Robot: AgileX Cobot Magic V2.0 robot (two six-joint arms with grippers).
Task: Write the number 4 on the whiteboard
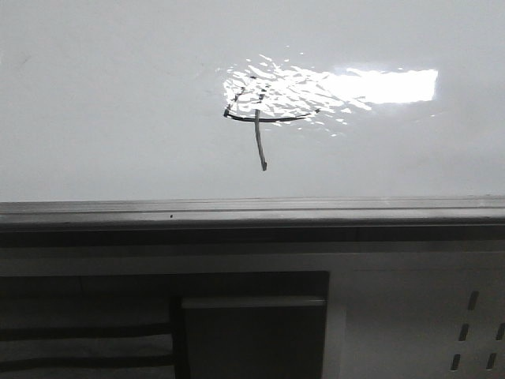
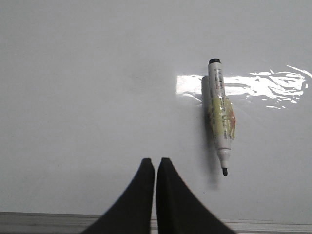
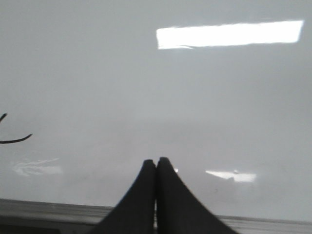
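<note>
The number 4 [image 1: 259, 118] is drawn in thin dark strokes on the glossy whiteboard [image 1: 110, 103], partly inside bright rippled glare. A stroke end of it shows at the edge of the right wrist view [image 3: 14, 140]. A white marker [image 2: 219, 114] with yellow tape and its dark tip uncapped lies flat on the whiteboard [image 2: 87, 83], beside and apart from my left gripper [image 2: 155, 161], which is shut and empty. My right gripper [image 3: 156, 160] is shut and empty over the whiteboard [image 3: 219, 107]. Neither gripper shows in the front view.
The board's grey metal edge rail [image 1: 252, 212] runs along its near side, also in both wrist views [image 2: 39, 222] [image 3: 44, 209]. Below it sit a white perforated panel [image 1: 442, 324] and a dark recess with a grey box [image 1: 252, 335].
</note>
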